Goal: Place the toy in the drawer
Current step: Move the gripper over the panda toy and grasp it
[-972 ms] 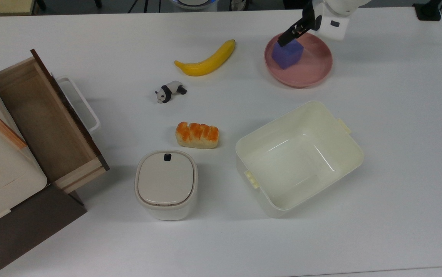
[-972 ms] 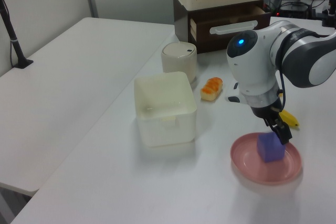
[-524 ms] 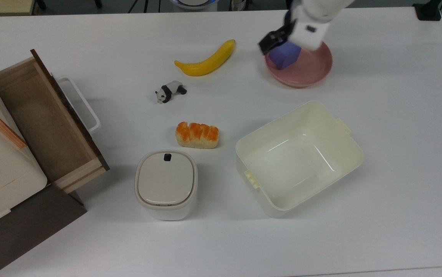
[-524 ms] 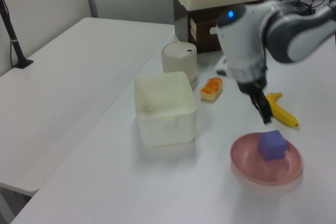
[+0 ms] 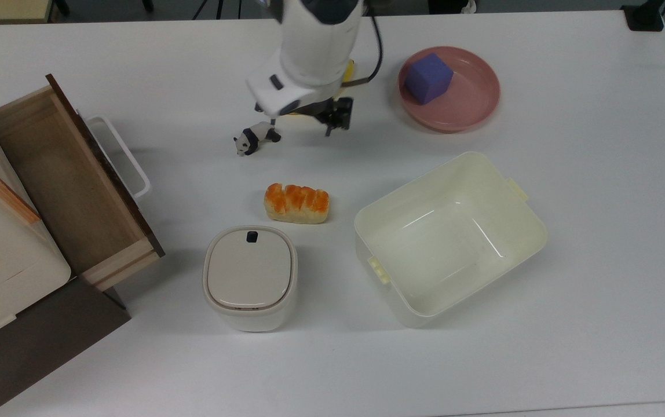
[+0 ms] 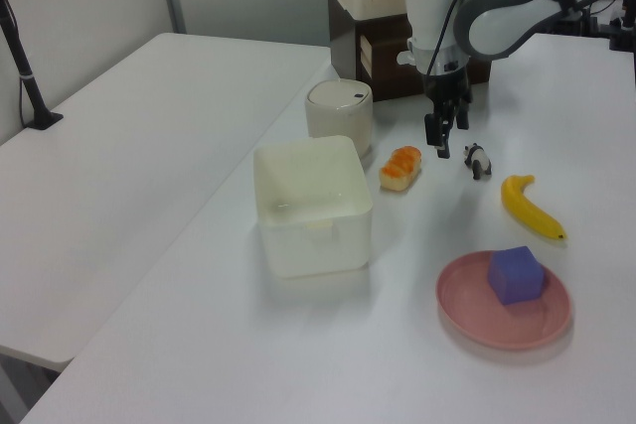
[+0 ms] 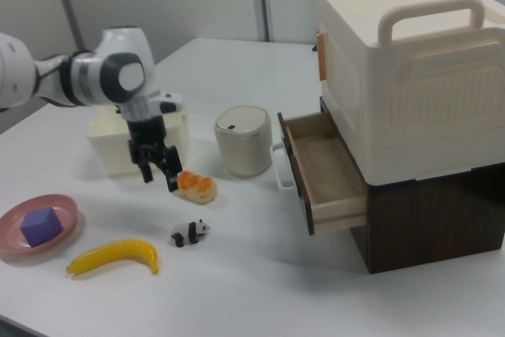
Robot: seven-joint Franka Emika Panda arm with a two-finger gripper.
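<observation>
The toy, a small black-and-white panda (image 5: 256, 138), stands on the white table between the banana and the bread loaf; it is also seen in the left view (image 6: 477, 160) and the right view (image 7: 188, 232). The drawer (image 5: 60, 174) is pulled out at the top view's left, its wooden inside bare, with a dark front and a white loop handle (image 5: 119, 155); in the right view the drawer (image 7: 319, 170) sticks out under a cream cabinet. My gripper (image 5: 303, 120) hangs open and holds nothing, just to the top view's right of the panda and above the table (image 6: 447, 129) (image 7: 158, 174).
A banana (image 7: 114, 256) lies beside the panda, mostly under my arm in the top view. A pink plate (image 5: 471, 104) holds a purple cube (image 5: 428, 77). A bread loaf (image 5: 297, 203), a lidded white bin (image 5: 249, 277) and a cream tub (image 5: 529, 231) sit nearer the front.
My gripper has left the purple cube on the pink plate and swung to the top view's left, past the banana, ending beside the panda. Nothing else has moved.
</observation>
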